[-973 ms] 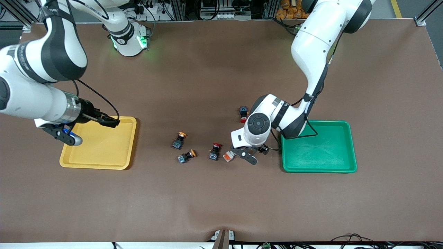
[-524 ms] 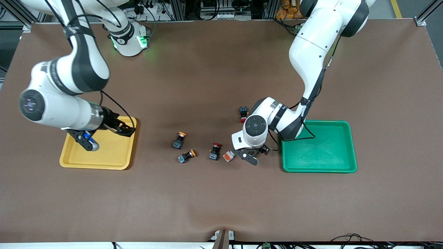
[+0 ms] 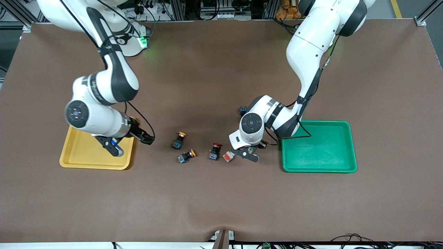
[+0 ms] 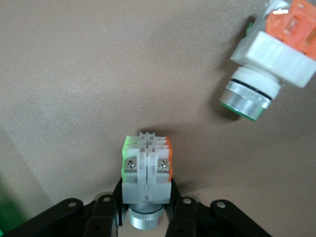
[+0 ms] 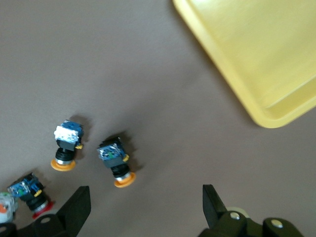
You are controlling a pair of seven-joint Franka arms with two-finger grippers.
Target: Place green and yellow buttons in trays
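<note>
Left claw (image 4: 146,217) low at the counter (image 3: 221,200), pinching a white button (image 4: 146,173) beside the green tray (image 3: 318,166). Second white button (image 3: 228,156) lies on the counter just beside it. Right claw (image 5: 143,207) spread, holding nothing, over the yellow tray (image 3: 79,155) edge nearest the buttons. Two yellow-capped buttons (image 3: 179,140) (image 3: 187,156) lie mid-counter between the trays, close together. Red-capped button (image 3: 215,151) sits between them and the white one. Both trays hold no buttons.
</note>
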